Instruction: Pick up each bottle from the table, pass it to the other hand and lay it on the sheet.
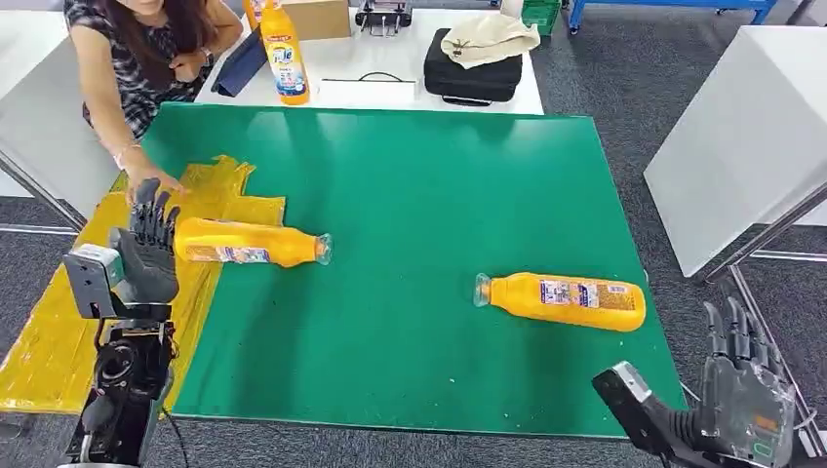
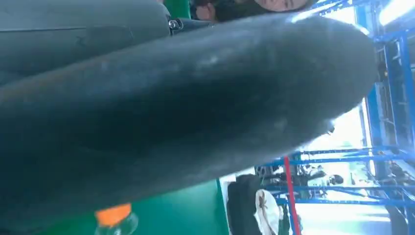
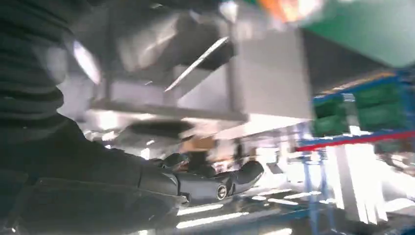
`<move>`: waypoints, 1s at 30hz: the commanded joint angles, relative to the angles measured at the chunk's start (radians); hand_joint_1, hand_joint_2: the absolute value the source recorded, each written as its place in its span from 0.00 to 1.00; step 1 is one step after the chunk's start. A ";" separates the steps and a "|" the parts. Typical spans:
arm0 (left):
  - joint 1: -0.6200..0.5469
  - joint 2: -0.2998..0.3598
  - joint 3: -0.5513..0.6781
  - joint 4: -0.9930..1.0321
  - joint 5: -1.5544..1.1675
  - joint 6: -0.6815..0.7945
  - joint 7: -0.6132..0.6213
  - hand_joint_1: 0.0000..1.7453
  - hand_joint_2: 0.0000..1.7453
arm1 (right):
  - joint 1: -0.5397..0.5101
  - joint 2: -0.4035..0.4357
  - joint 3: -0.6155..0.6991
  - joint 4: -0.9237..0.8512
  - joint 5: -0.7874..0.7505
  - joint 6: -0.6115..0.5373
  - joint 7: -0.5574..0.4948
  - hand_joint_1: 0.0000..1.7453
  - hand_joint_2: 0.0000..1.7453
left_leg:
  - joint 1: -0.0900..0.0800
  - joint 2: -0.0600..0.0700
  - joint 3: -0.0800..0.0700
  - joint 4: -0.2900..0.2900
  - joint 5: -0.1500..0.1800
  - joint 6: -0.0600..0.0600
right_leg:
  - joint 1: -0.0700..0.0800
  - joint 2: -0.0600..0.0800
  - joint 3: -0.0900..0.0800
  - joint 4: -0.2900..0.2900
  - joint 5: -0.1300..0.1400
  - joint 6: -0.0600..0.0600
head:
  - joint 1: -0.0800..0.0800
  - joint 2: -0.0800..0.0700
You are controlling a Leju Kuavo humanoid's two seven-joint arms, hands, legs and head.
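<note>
Looking from my left, I see the left robot hand [image 1: 148,244] raised with its fingers straight and apart, grasping nothing. A person's hand [image 1: 151,181] rests on the yellow sheet [image 1: 59,322] just beyond its fingertips, so I would mind that before moving. The sheet lies crumpled under and behind this robot hand, spilling off the green surface [image 1: 419,195] edge.

Just to the inner side of the left robot hand lies the near bottle [image 1: 249,242], on its side, base end close to the palm and partly over the sheet, cap end pointing away toward the middle of the surface. I judge it a stiff plastic body that looks full, so fairly heavy for its size, smooth and glossy, likely to roll or slide. The labelled belly is the place to wrap, not the narrow neck.

Further right, well apart from both robot hands, lies the far bottle [image 1: 566,298], also on its side, neck toward the middle, base toward the right robot hand. It sits ahead of and inward from that hand. Same handling, I reckon: round the middle, across its length.

The right robot hand [image 1: 746,390] hangs off the surface's corner, fingers extended and spread, released. The right wrist view is blurred but shows its fingers [image 3: 235,178] uncurled with nothing between them.
</note>
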 commanded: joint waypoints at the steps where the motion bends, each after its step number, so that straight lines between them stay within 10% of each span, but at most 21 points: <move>1: -0.050 -0.012 -0.059 0.110 0.022 -0.006 -0.028 0.00 0.00 | -0.094 -0.002 -0.117 0.243 0.039 -0.023 0.005 0.00 1.00 | 0.000 -0.001 0.005 -0.002 0.000 0.000 | 0.001 -0.002 0.006 -0.003 -0.001 0.001 | 0.000 0.000; 9: -0.036 -0.010 -0.041 0.083 0.057 0.007 -0.027 0.00 0.00 | -0.164 -0.090 -0.039 0.398 0.038 -0.051 0.058 0.00 1.00 | 0.000 0.000 0.004 -0.001 0.000 0.000 | 0.000 -0.001 0.005 -0.002 0.000 0.001 | 0.000 0.000; 14: -0.039 0.027 -0.008 0.094 0.100 -0.009 -0.032 0.00 0.00 | -0.275 -0.301 0.119 0.647 -0.099 -0.113 0.066 0.00 1.00 | 0.001 0.004 0.004 -0.001 0.000 0.001 | 0.001 0.002 0.005 -0.003 0.001 0.001 | 0.000 0.000; 30: 0.096 0.018 0.037 -0.010 0.119 -0.001 -0.047 0.00 0.00 | -0.362 -0.319 0.345 0.747 -0.155 -0.156 0.149 0.00 1.00 | 0.000 0.007 0.008 -0.002 -0.002 0.001 | 0.000 0.005 0.008 -0.002 0.000 0.001 | 0.000 0.000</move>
